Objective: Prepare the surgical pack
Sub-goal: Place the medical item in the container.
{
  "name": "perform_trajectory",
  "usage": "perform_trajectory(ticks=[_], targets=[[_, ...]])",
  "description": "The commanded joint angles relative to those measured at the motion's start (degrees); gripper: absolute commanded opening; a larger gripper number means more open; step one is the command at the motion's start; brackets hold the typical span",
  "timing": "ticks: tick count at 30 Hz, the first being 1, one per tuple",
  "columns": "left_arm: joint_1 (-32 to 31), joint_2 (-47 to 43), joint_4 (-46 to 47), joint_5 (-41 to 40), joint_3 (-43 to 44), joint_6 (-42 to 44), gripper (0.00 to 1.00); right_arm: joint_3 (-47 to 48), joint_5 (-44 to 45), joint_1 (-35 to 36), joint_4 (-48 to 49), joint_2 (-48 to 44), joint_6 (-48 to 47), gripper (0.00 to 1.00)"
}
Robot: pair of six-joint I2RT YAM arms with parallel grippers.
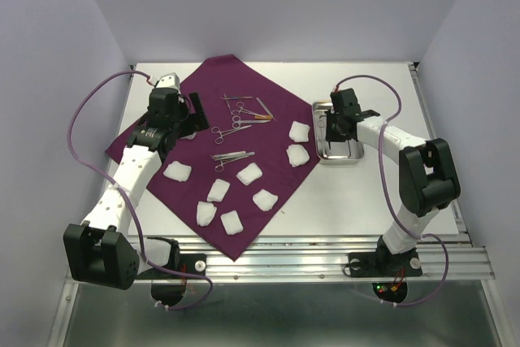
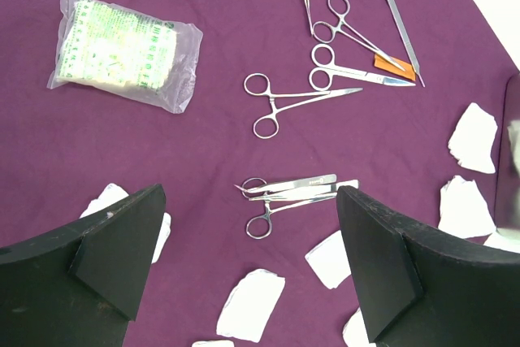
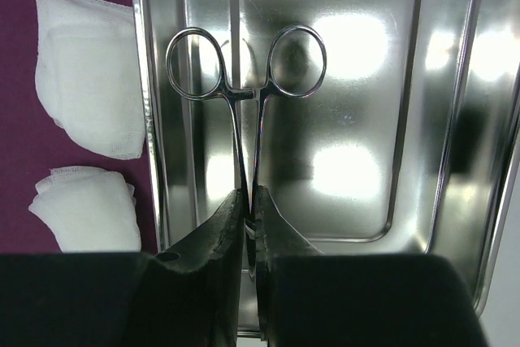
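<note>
Right gripper (image 3: 250, 201) closed on the shaft of a steel clamp (image 3: 248, 119), above the tray (image 3: 455, 119); left gripper (image 2: 250, 201) open, poised over the purple cloth (image 1: 213, 77), which lies spread flat on the table (image 1: 366, 201), its right edge just beside the tray; cloth judged light, limp, not slippery; best pinched at a bare corner, since instruments (image 2: 280, 103) and gauze pads (image 1: 178, 171) rest upon it.

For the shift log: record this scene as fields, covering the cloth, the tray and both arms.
cloth: purple, spread out flat
on cloth: gauze pads, steel tools, a plastic packet
tray: steel, right of the cloth
left fingers: open, above the cloth, empty
right fingers: shut on a clamp over the tray
</note>
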Motion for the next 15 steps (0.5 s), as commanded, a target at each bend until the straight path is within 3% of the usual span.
perform_trajectory(ticks=[1,11,15], targets=[[0.26,-1.14,0.67,-0.03,-0.04,0.65,0.99,-0.45,-0.17,-0.36,3.50,-0.21,0.73,0.01],[0.26,-0.79,0.94,-0.03,-0.13,0.48,0.99,-1.24,-0.70,-0.36,3.94,1.11,0.29,0.06],[0.26,-0.44,1.20,0.15,-0.13,0.39,0.99,-1.76,-0.61,-0.36,4.03,1.02,-0.24,0.18]])
